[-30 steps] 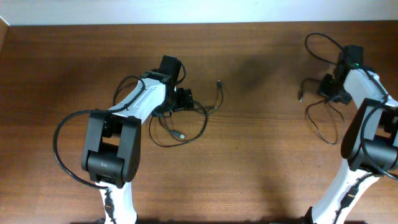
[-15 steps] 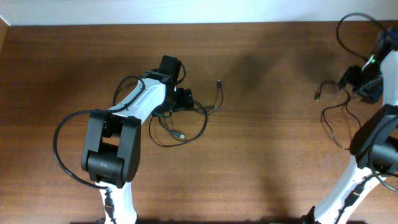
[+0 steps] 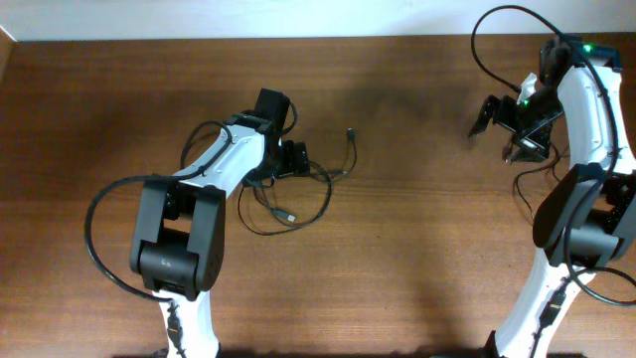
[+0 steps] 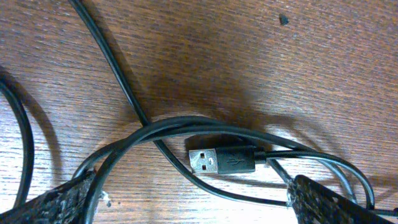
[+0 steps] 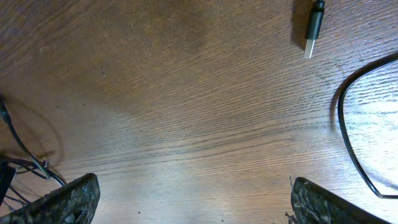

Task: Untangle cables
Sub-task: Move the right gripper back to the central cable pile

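A tangle of thin black cables (image 3: 316,199) lies at the table's centre-left, one USB plug (image 3: 289,216) at its near side and another end (image 3: 350,132) farther back. My left gripper (image 3: 296,159) sits low over it, open. In the left wrist view its fingertips (image 4: 323,200) straddle crossed loops beside a USB plug (image 4: 224,160). A separate cable (image 3: 521,185) lies at the right. My right gripper (image 3: 497,134) hovers open above bare wood, holding nothing. The right wrist view shows a plug (image 5: 314,25) and a cable loop (image 5: 349,140) ahead of the open fingers (image 5: 323,200).
Thick black cables (image 3: 492,25) fixed to the right arm arc over the far right edge, and another (image 3: 94,234) loops off the left arm's base. The table's far edge meets a white wall (image 3: 298,15). Wood shows between the two arms.
My right gripper went from shut to open and let go of its cable. The arm swung right, then back left. The left arm and its tangle stayed still.
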Available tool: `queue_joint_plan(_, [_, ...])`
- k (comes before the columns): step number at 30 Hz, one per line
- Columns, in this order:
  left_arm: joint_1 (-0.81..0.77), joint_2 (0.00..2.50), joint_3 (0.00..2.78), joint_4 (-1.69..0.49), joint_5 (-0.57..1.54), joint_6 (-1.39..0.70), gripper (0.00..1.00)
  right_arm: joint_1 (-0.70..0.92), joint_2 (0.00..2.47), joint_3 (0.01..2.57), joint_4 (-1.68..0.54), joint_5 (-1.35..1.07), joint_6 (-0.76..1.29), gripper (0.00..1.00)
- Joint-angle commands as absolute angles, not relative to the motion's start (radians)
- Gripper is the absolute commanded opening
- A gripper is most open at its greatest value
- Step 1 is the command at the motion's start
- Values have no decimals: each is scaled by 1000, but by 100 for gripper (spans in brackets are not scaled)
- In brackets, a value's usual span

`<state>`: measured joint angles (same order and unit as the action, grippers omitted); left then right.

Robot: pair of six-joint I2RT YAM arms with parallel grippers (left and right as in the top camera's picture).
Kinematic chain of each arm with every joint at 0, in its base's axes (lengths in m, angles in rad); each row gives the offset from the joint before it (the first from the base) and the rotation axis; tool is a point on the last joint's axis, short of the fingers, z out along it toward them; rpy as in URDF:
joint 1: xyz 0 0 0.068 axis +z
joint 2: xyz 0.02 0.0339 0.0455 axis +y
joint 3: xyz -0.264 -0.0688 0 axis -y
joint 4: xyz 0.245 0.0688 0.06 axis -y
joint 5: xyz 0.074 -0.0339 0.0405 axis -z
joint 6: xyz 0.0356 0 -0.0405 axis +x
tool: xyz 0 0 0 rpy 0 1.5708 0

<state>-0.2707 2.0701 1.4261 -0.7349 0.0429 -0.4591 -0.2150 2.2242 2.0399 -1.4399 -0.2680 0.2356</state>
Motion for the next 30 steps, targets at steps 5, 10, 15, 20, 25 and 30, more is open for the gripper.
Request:
queue_joint_plan(5, [-261, 2121, 1389, -741, 37, -454, 99, -210, 2214, 2036, -1439, -277, 241, 98])
queue_joint_plan(10, [-261, 2121, 1389, -741, 37, -454, 99, -210, 2214, 2036, -1459, -281, 244, 99])
queue_joint_plan(15, [-261, 2121, 1389, -741, 37, -454, 99, -208, 2214, 2036, -1502, -308, 244, 99])
queue_joint_plan(20, [-261, 2121, 1389, -741, 37, -454, 99, -136, 2214, 2035, -1502, -373, 160, 99])
queue_joint_plan(25, [-261, 2121, 1389, -741, 37, -454, 99, 21, 2214, 2035, -1353, -487, 96, 99])
queue_joint_plan(30, [-261, 2121, 1389, -741, 37, -454, 99, 130, 2214, 2035, -1315, -486, 97, 99])
